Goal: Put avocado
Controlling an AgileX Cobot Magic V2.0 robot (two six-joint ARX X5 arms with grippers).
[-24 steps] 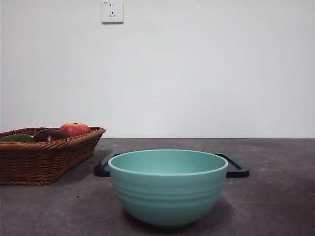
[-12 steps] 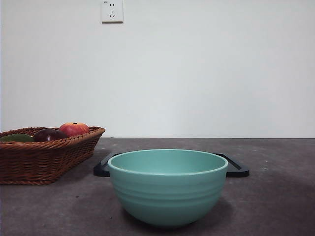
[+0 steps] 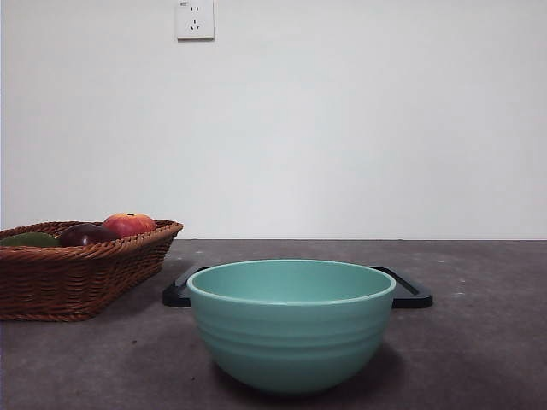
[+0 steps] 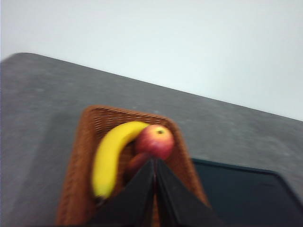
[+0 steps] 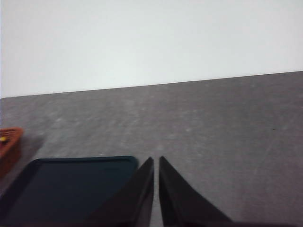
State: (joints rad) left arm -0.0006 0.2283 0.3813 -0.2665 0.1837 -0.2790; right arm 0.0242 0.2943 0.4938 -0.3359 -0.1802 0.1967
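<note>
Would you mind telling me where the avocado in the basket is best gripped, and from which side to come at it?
Probably from above, across its rounded middle. The avocado lies low in the wicker basket, only its top showing over the rim, with the dark maroon fruit beside it, so a side approach looks blocked. The left gripper, jaws together, is held short of that basket and would need to open first.

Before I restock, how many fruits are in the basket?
4: avocado at the wicker basket's far-left end, purple fruit and apple beside it, banana alongside. More may be hidden.
</note>
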